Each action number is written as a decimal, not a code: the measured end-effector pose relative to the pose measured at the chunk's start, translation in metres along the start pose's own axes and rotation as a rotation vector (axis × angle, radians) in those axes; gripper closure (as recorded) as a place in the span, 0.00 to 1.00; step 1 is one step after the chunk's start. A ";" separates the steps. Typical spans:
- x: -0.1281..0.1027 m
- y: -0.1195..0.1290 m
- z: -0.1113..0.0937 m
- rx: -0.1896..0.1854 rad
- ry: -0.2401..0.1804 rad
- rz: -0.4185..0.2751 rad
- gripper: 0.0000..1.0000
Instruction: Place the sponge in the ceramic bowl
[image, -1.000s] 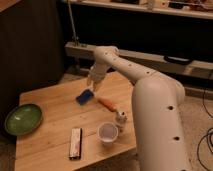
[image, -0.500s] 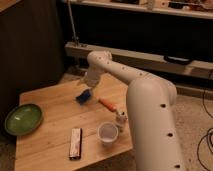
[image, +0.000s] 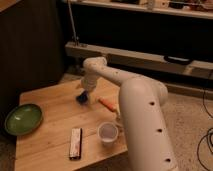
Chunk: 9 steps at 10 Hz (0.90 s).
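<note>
Pincer (image: 84, 93) was seen spread, just above sponge (image: 80, 99) | sponge judged light, squashy; best pinched across narrow sides

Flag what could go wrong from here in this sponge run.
1. The open gripper sits right over the sponge, hiding part of it; an off-centre close could pinch only an edge.
2. The ceramic bowl sits across the table, so a weak grip might drop the sponge on the way.
3. The orange stick lies close by and could get nudged.
</note>
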 end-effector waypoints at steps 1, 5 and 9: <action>0.001 -0.003 0.005 -0.002 0.004 0.009 0.20; 0.006 -0.004 0.028 -0.040 0.026 0.033 0.38; 0.003 -0.006 0.031 -0.057 0.021 0.034 0.74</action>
